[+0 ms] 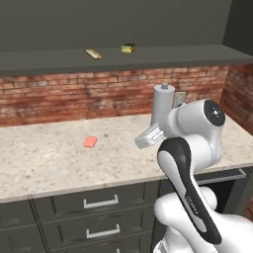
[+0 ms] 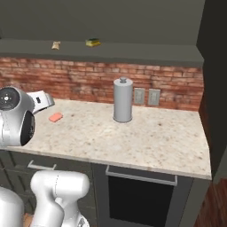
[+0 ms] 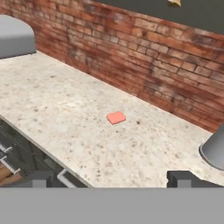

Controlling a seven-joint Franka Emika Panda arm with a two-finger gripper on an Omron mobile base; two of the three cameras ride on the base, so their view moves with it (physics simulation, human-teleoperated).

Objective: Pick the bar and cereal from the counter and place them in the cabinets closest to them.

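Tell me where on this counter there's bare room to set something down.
Most of the counter is bare. The widest patch runs from the grey canister right to the dark side wall. Another lies between the pink block and the canister, and more stretches left of the block toward the front edge. Nothing is crowded; the shelf above holds the bar and a small box.

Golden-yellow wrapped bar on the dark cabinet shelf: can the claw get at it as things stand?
Probably yes: the golden-yellow wrapped bar lies toward the open shelf's back, nothing before it. The open claw is low over the beige speckled counter, so it must rise.
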